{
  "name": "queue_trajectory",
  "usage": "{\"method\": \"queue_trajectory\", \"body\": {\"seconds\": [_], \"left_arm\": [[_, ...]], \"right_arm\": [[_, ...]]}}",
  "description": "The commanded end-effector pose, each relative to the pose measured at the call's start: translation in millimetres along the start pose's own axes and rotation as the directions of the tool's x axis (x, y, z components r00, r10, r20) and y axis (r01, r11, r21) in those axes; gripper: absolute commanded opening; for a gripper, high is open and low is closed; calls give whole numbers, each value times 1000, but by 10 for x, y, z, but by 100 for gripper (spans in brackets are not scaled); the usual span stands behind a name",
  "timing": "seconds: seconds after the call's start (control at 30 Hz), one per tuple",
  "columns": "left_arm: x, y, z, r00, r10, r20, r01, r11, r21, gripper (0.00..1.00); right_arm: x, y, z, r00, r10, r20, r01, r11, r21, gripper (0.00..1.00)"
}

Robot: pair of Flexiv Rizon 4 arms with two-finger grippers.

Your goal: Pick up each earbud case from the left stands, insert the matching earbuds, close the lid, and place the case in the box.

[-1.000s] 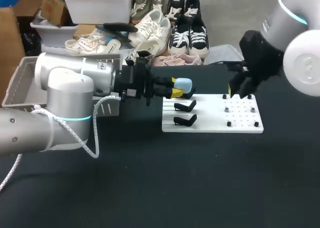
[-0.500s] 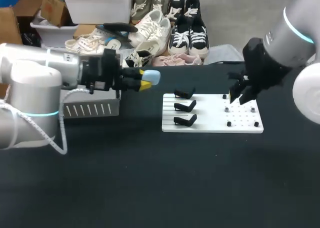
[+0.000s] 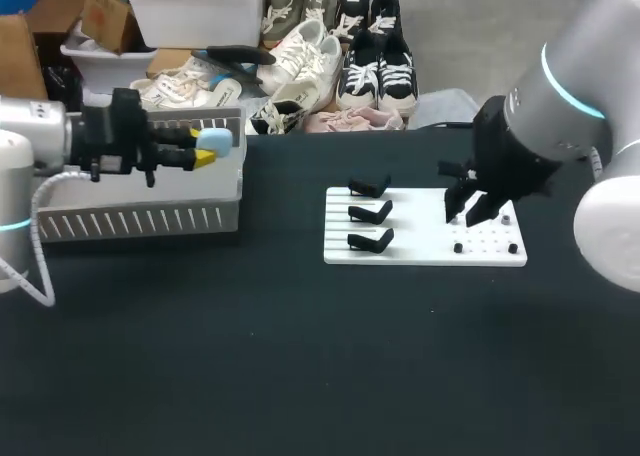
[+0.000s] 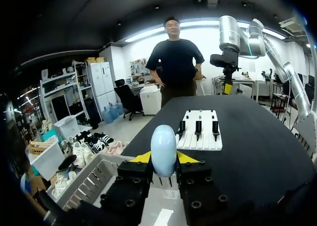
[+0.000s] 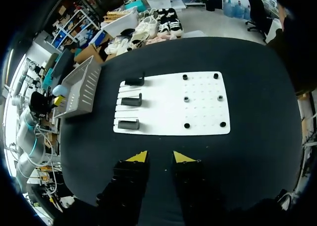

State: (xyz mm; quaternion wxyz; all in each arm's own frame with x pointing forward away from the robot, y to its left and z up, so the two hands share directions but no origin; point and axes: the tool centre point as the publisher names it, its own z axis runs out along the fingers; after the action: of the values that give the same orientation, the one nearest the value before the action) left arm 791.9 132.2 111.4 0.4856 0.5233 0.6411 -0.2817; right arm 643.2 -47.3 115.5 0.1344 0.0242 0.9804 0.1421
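A light blue earbud case [image 3: 215, 139] with its lid closed is clamped between the yellow tips of my left gripper [image 3: 205, 148], above the right end of the grey slotted box [image 3: 140, 219]. The left wrist view shows the case [image 4: 163, 149] upright between both fingers, with the box [image 4: 91, 179] under it. Three black stands [image 3: 370, 213] on the white board [image 3: 425, 253] are bare. My right gripper [image 3: 463, 212] hangs over the board's peg side. In its wrist view it [image 5: 156, 157] is open and holds nothing, short of the board [image 5: 168, 104].
Small black pegs [image 3: 457, 247] stick up from the right half of the board. The box stands at the table's left rear, seen from the right wrist as well [image 5: 79, 87]. Black tabletop [image 3: 320, 356] stretches wide in front of the board and box.
My left arm has carried the blue case leftward from the stands to over the box. The right gripper has shifted slightly left and lower over the board.
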Motion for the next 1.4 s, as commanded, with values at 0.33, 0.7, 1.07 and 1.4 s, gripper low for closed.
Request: {"method": "queue_trajectory", "body": {"seconds": [0.33, 0.7, 1.07, 1.4], "left_arm": [[518, 456, 67, 996, -78, -52, 84, 989, 125, 0], [683, 477, 56, 990, -109, -86, 123, 977, 172, 46], [513, 298, 48, 996, -82, -41, 88, 982, 167, 100], [-87, -144, 130, 999, -29, 30, 24, 986, 167, 100]], "right_arm": [[71, 14, 147, 991, 78, 108, -81, 996, 22, 27], [43, 44, 151, 988, 93, 124, -98, 995, 32, 27], [46, -24, 50, 983, 105, 153, -104, 994, -13, 27], [-59, -207, -221, 986, 82, 145, -76, 996, -44, 29]]}}
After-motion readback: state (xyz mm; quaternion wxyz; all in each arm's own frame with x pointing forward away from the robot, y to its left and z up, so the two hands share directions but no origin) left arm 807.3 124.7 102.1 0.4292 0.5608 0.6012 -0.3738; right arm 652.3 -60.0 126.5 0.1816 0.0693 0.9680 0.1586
